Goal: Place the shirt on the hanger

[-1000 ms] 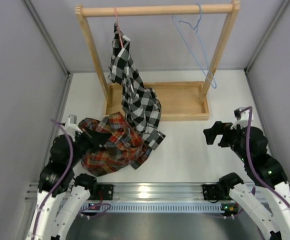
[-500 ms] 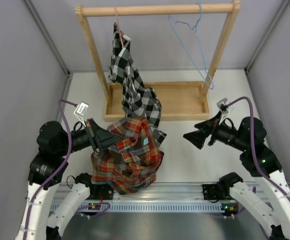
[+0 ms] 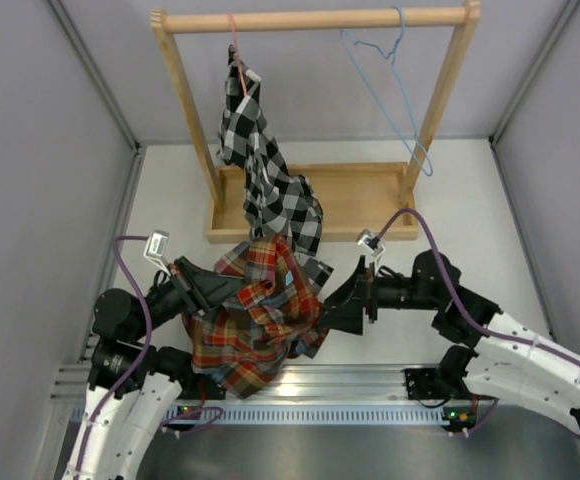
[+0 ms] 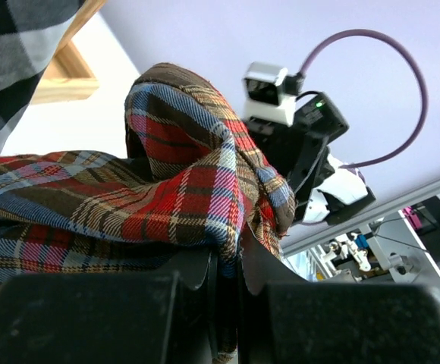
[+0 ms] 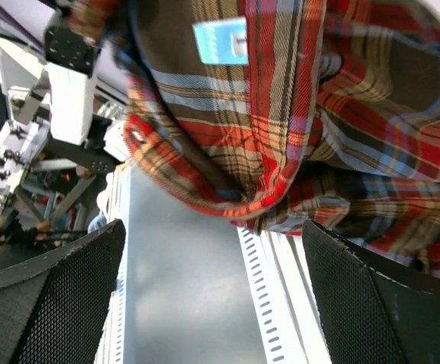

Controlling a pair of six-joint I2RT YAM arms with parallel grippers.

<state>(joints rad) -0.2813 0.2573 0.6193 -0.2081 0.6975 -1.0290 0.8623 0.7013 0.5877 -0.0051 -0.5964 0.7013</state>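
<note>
Shirt (image 3: 255,325) in red, orange and dark blue plaid, up off the table (image 3: 450,220) now, no longer heaped on it at the left as a second ago. Hangs in a loose bundle from the left gripper (image 3: 218,286), clamped on a fold of the cloth; in the left wrist view, plaid pinched between the two black fingers (image 4: 193,269). Right gripper (image 3: 326,310) swung in from the far right of the table to the shirt's right edge, spread wide and holding nothing; in the right wrist view, mesh-faced fingers (image 5: 53,296) well apart with the fabric just ahead, contact not clear. Light-blue wire hanger (image 3: 390,95) bare at the right end of the wooden rail (image 3: 310,20), well apart from the shirt. Black-and-white checked shirt (image 3: 265,170) on the pink-red hanger (image 3: 233,40) at the rail's left, unmoved. Reads as the start of a two-armed hold: probably a second grip next, to spread the cloth and find the collar, with the hanging itself not yet begun. Small pale-blue label (image 5: 220,39) sewn inside the shirt; print on it too blurred to read. No other brand or writing legible.
</note>
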